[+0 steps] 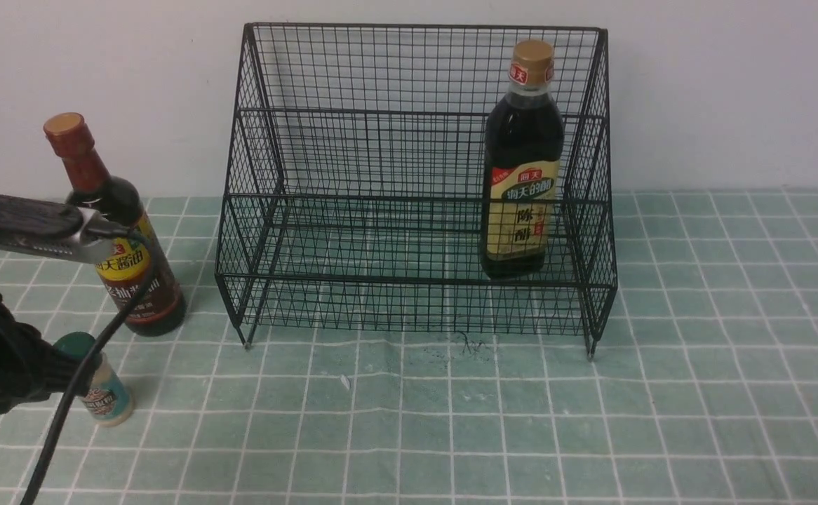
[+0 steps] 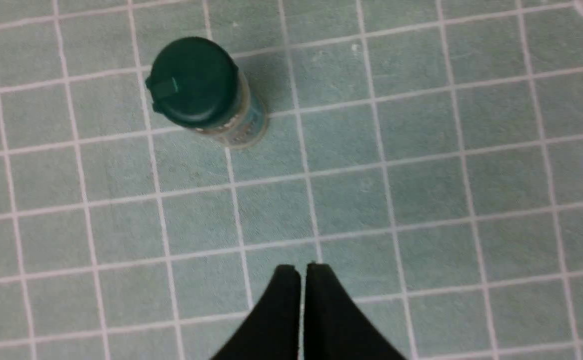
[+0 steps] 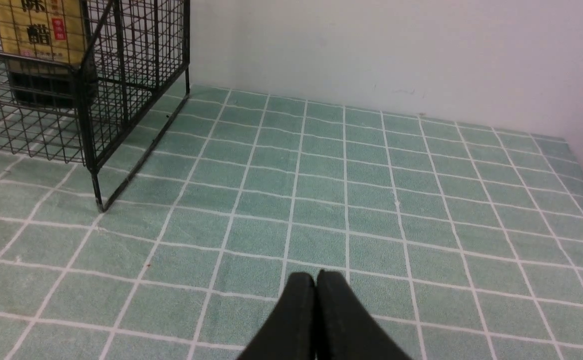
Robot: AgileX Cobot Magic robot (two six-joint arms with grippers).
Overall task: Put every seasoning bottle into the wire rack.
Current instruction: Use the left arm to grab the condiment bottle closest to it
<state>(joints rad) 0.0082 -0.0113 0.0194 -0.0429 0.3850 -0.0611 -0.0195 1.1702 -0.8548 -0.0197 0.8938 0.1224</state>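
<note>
Both the left pincer [image 2: 301, 270] and the right pincer [image 3: 315, 275] are pressed together, empty, over the desk [image 1: 451, 435], while in the front view the green-capped shaker [image 1: 109, 396] stands lower left, the tall red-necked bottle [image 1: 153, 291] behind it at left, and the tan-capped bottle [image 1: 521, 161] upright inside the wire rack [image 1: 381, 279], centre right

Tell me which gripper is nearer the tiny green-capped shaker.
Left. The left gripper hangs near the tiny green-capped shaker; the right gripper is off the black wire rack's right side.

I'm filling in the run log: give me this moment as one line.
racked: tan-capped bottle in wire rack | outside: red-necked bottle, green-capped shaker | left gripper: shut, empty | right gripper: shut, empty
</note>
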